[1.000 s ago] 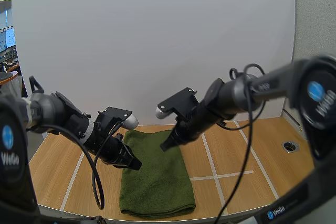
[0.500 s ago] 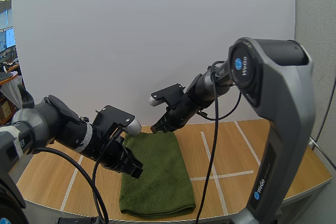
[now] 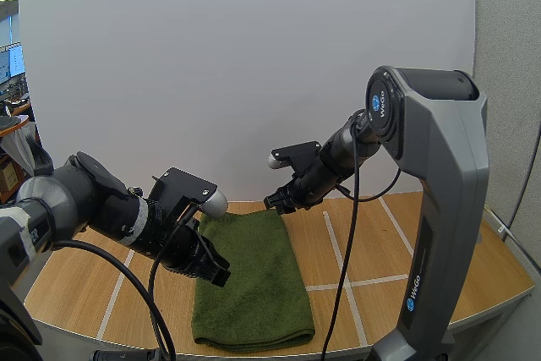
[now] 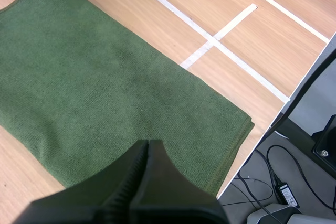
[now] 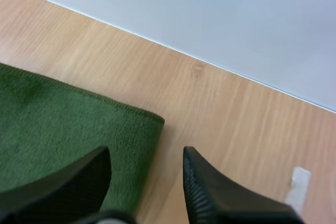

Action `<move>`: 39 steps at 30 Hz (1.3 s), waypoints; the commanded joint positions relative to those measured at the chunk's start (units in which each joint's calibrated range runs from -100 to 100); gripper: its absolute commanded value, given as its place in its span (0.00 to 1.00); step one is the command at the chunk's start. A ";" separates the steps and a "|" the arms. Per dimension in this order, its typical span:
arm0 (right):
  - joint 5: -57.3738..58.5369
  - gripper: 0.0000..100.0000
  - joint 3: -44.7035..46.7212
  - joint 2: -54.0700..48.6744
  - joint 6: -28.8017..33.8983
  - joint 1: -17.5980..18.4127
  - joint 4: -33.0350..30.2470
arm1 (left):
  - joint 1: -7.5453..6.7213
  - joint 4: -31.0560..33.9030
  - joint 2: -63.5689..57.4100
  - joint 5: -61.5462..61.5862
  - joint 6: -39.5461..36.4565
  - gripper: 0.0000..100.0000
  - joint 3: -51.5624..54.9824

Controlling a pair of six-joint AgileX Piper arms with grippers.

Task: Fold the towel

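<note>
Seeing my right gripper [image 3: 275, 203] wide apart at far corner of the towel [image 3: 254, 281] | my left gripper [image 3: 221, 276] closed on nothing, at towel's left edge

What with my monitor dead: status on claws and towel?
Left claw shut, over green towel, left edge. Right claw open at its far right corner. Towel flat on table. Nothing in the way.

High camera: behind and above my bases, facing forward and down, far enough back to take in the table [image 3: 380, 243], the whole towel [image 3: 254, 285] and both arms.

Left wrist camera: close, looking down past my left gripper [image 4: 148, 145] along the towel to the table's front edge.

Right wrist camera: closest, over the towel's far right corner, past my right gripper [image 5: 146, 153].

All three share the towel.
</note>
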 commanded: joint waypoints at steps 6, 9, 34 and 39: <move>1.44 0.72 -7.71 8.78 -0.56 -0.18 4.88 | -0.18 0.35 -0.40 0.95 -1.74 0.00 0.32; 2.22 0.72 -9.10 10.46 -0.56 -0.18 5.22 | -0.18 0.33 -0.40 0.95 -1.74 0.00 0.32; 17.92 0.46 -10.02 14.62 -1.70 -0.18 11.70 | -0.18 0.70 -0.40 0.95 -2.12 0.00 0.32; 16.92 0.00 -10.02 14.62 -1.70 -0.18 11.49 | -0.18 0.73 -0.40 0.95 -2.11 0.00 0.32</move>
